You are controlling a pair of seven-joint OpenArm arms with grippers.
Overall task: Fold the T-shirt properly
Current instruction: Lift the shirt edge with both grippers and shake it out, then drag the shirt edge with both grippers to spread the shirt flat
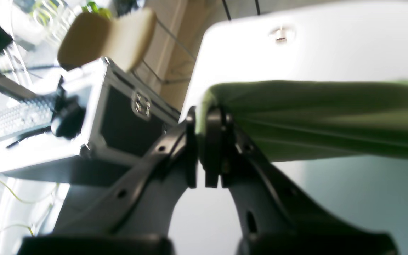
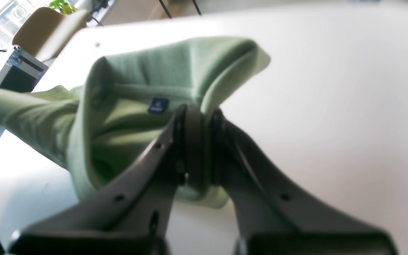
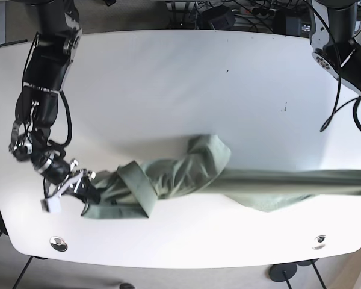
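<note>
The green T-shirt (image 3: 186,171) is held stretched in the air above the near half of the white table (image 3: 180,78), pulled out into a long band towards the table's right edge in the base view. The right hand (image 2: 198,141) pinches the fabric by the collar, close to the table's near left corner. The left hand (image 1: 200,141) clamps the other end of the shirt above the table's edge, the cloth taut. The far half of the table is bare.
</note>
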